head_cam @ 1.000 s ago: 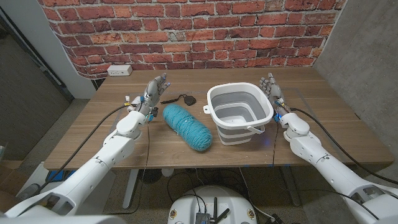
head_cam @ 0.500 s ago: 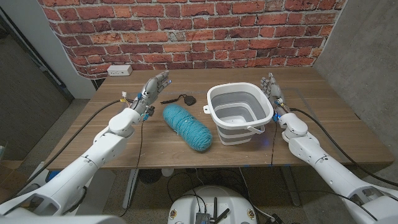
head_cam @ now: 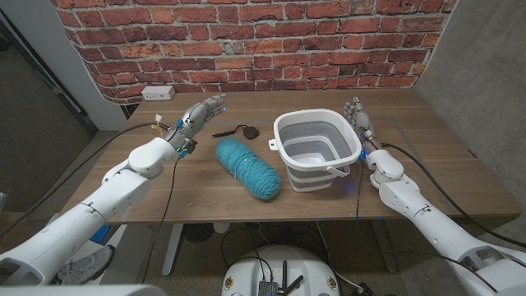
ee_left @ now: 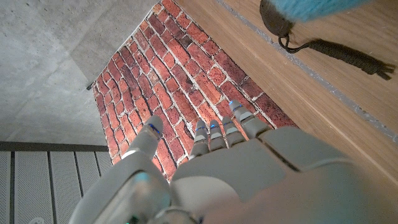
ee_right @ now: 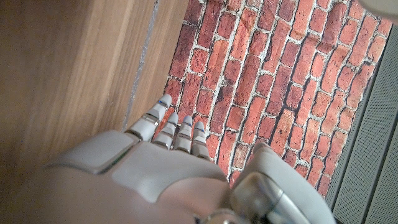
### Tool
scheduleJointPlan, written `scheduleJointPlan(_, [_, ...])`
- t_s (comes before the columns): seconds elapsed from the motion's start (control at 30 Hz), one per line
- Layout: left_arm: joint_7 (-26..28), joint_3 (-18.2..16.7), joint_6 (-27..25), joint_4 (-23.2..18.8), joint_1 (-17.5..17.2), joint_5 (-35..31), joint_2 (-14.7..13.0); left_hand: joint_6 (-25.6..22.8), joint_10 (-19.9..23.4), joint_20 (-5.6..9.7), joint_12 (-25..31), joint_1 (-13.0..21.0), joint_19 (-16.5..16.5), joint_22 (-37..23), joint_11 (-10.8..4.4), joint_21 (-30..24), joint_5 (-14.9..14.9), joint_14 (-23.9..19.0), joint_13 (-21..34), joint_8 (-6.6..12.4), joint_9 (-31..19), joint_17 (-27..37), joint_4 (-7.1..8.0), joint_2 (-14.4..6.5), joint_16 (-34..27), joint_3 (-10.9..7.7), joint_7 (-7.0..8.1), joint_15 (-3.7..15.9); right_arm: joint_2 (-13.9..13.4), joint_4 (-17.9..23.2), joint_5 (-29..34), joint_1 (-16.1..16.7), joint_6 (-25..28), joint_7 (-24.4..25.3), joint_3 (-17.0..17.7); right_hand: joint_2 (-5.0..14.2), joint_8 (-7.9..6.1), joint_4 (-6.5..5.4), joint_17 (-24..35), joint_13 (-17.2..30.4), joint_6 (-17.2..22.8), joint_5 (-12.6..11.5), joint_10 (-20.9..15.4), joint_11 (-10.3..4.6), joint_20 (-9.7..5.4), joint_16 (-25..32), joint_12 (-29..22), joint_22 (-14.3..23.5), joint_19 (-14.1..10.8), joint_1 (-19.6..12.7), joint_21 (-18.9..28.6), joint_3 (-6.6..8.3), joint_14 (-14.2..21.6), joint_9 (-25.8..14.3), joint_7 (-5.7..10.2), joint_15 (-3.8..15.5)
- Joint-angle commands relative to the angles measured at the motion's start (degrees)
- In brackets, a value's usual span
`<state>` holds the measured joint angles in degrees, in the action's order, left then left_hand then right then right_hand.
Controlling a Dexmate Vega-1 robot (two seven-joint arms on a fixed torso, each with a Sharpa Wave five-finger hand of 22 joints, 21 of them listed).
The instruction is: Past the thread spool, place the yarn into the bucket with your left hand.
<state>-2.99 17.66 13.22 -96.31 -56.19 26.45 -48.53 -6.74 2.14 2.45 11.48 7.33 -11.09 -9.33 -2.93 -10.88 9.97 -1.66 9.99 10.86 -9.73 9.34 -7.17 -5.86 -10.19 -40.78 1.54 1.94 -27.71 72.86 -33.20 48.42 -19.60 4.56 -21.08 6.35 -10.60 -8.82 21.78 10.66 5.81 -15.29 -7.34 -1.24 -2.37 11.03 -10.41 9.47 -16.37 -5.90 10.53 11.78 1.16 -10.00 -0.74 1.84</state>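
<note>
L robot hand (head_cam: 200,113) swung outward from yarn (head_cam: 247,168), fingers spread, empty (R robot hand (head_cam: 359,120) unchanged, spread by bucket (head_cam: 316,150)).

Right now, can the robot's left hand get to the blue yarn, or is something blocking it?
Probably yes. The left hand is open, holding nothing, above the table to the yarn's left. Only bare table lies between them; the small dark thing sits behind the yarn, out of the way.

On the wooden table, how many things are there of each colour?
Teal: 1, the fuzzy teal yarn skein.
White and grey: 1, the collapsible white-and-grey plastic bucket.
Black: 1, the small dark thread spool with its loose tail.
White: 1, the socket box at the back left.
Total: 4.
</note>
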Motion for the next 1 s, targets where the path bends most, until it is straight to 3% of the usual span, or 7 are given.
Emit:
scheduleJointPlan(0.03, [-2.9,-0.7,-1.9,-3.9,0.0,-4.1,-6.6,-0.9,0.8,3.20,0.2,1.7,-0.5,-0.2,-1.95,0.2,0.4,-1.4,0.2,0.19,-0.3,0.1,-2.08,0.2,-0.3,-0.31,1.41,3.18,0.2,0.7,0.9,0.5,-0.2,1.7,0.0,3.08,-0.21,0.00,0.0,0.2,0.3,-0.3,-0.2,-0.34,-0.38,0.2,-0.4,0.1,0.4,0.4,0.0,0.73,-0.1,-0.2,0.35,0.15])
scheduleJointPlan(0.17, [-4.7,-0.7,-3.2,-5.3,0.7,-5.7,-9.0,-2.1,1.3,3.19,0.0,4.3,1.1,-0.1,-2.81,0.7,0.6,-1.9,0.2,0.77,-0.3,0.2,-3.76,1.2,-0.1,-0.49,3.30,4.50,0.1,1.5,1.2,1.0,-0.1,2.6,0.1,3.07,-0.19,0.01,-0.2,0.2,0.2,-0.4,-0.1,-0.40,-0.28,0.3,-0.4,0.1,0.4,0.5,0.0,0.86,0.0,-0.2,0.43,0.13])
scheduleJointPlan(0.33, [-7.0,0.2,-4.5,-6.3,2.6,-8.2,-11.0,-2.8,2.5,2.81,0.2,6.7,3.0,-0.2,-3.70,1.0,0.7,-2.6,0.3,1.08,-0.4,0.2,-4.01,2.3,-0.2,-0.43,4.61,5.71,0.2,1.7,1.5,1.3,-0.1,3.4,0.1,3.06,-0.20,0.02,-0.2,0.1,0.3,-0.4,-0.1,-0.43,-0.23,0.3,-0.4,0.1,0.4,0.5,0.0,0.95,0.0,-0.2,0.45,0.13])
scheduleJointPlan(0.43, [-6.3,1.0,-4.8,-7.3,3.3,-11.8,-11.7,-3.5,3.6,1.55,0.2,9.4,6.5,-0.2,-4.42,1.1,0.8,-3.2,0.5,1.54,-0.6,0.3,-3.99,3.9,-0.2,-0.09,5.77,6.28,0.2,1.6,1.7,1.3,-0.1,3.7,0.1,3.05,-0.22,0.03,-0.3,0.1,0.3,-0.4,-0.1,-0.44,-0.14,0.3,-0.4,0.1,0.5,0.5,0.0,1.04,-0.1,-0.2,0.35,0.09])
scheduleJointPlan(0.53, [-7.6,1.5,-4.7,-7.5,3.8,-12.2,-12.0,-3.7,3.8,1.47,0.1,10.4,7.7,-0.2,-4.78,1.2,0.7,-3.8,0.5,1.71,-0.6,0.3,-3.98,4.7,-0.3,0.15,6.01,6.73,0.3,1.4,1.8,1.3,-0.3,3.7,0.1,3.04,-0.21,0.03,-0.4,0.1,0.3,-0.4,-0.1,-0.47,-0.12,0.3,-0.4,0.1,0.6,0.6,0.0,1.12,-0.1,-0.2,0.51,-0.04])
scheduleJointPlan(0.73, [-12.9,3.0,-6.2,-10.2,6.5,-16.3,-15.6,-4.4,3.9,1.82,0.0,11.8,8.7,-0.2,-5.75,1.0,0.8,-3.7,0.6,2.14,-0.8,0.3,-4.02,6.1,-0.2,0.47,6.32,7.20,0.2,1.8,2.2,1.4,-0.3,4.3,0.2,3.00,-0.17,0.04,-0.5,0.1,0.2,-0.5,0.1,-0.50,-0.03,0.3,-0.4,0.1,0.6,0.7,0.0,1.25,-0.1,-0.2,0.57,-0.03])
scheduleJointPlan(1.0, [-15.3,2.6,-7.4,-12.4,6.3,-17.2,-18.2,-4.3,4.3,2.24,0.0,13.2,9.4,-0.2,-6.23,0.9,0.9,-3.7,0.7,2.28,-0.9,0.4,-4.06,7.5,-0.2,0.71,6.74,7.55,0.0,2.8,2.6,1.9,0.2,5.2,0.3,2.93,-0.16,0.06,-0.6,0.1,0.2,-0.5,0.2,-0.48,0.15,0.3,-0.4,0.1,0.7,0.8,0.0,1.41,-0.2,-0.2,0.55,-0.25])
